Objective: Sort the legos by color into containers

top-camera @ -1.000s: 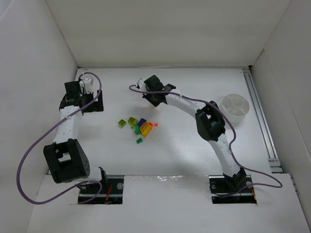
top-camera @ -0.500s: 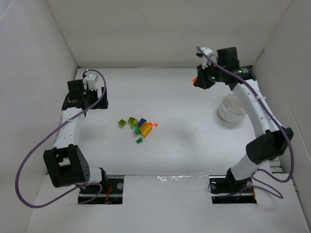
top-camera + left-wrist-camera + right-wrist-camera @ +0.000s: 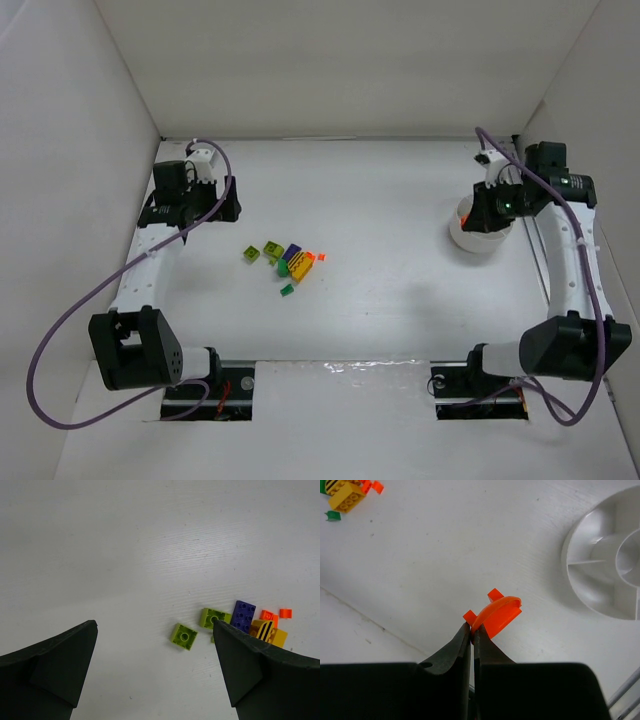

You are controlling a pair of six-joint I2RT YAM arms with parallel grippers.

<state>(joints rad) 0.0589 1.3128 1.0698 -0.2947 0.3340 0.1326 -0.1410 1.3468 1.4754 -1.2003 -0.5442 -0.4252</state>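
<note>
- Delivery of one orange lego (image 3: pixel 496 614) to the white bowl (image 3: pixel 600 565): by the look of it, the step in hand.
- Grip: right jaws pinched fully together on one thin edge of that piece, tips meeting, the piece sticking up past them and clear of the desk (image 3: pixel 420 555).
- From the right wrist: bowl up and to the right of the held piece, near but not beneath it. No bricks in the visible wedges around the central cylinder.
- From above: right arm (image 3: pixel 575 250) bent round to the far right of the desk, wrist hanging over the bowl's far side, part of the rim hidden under it.
- Other side: left jaws spread to the full, holding nothing, hanging above bare desk just left of the pile.
- Unsorted legos (image 3: pixel 285 262) in a loose cluster at mid-desk, well apart from the bowl:
  - two lime green bricks (image 3: pixel 184 636)
  - a purple brick (image 3: pixel 243 616)
  - a yellow brick (image 3: pixel 272 635) with black stripes
  - small orange bits (image 3: pixel 285 613)
  - a dark green brick (image 3: pixel 287 290) a little nearer the arm bases
- Next, probably: carry the piece over one wedge, lower it close to the rim, then part the jaws.
- Risk, as a guess: with an edge-only hold, a tip or bounce out of the wedge if released from high.
- Later, likely: same wedge for the orange bits in the pile, separate wedges for the other colours.
</note>
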